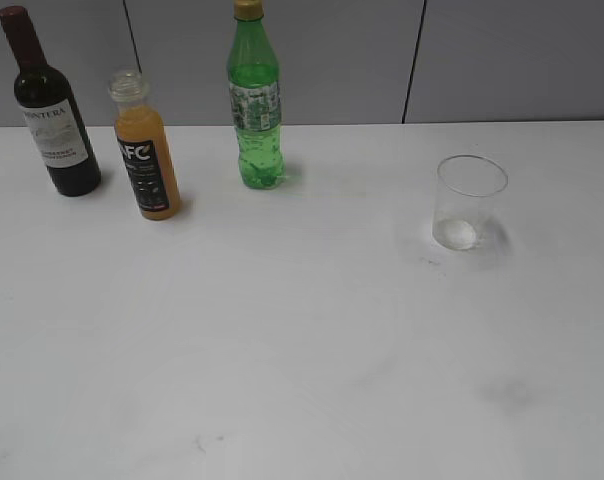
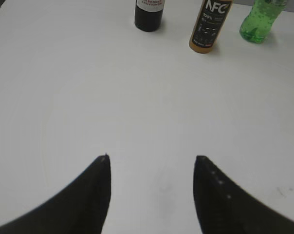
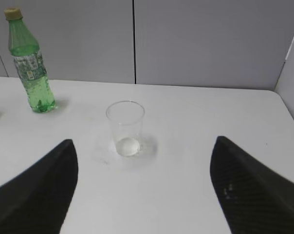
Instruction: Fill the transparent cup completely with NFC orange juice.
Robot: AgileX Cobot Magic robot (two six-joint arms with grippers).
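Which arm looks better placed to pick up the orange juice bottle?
The left. Its open end effector faces the NFC orange juice standing just ahead, while the right end effector faces the empty transparent cup on the table's other side.

left gripper point(image 2: 152, 195): two matte black fingers, curved, tapering to points; small pale specks on the finger at 5 o'clock | right gripper point(image 3: 142, 187): two broad black fingers, faint woven texture, rounded tips
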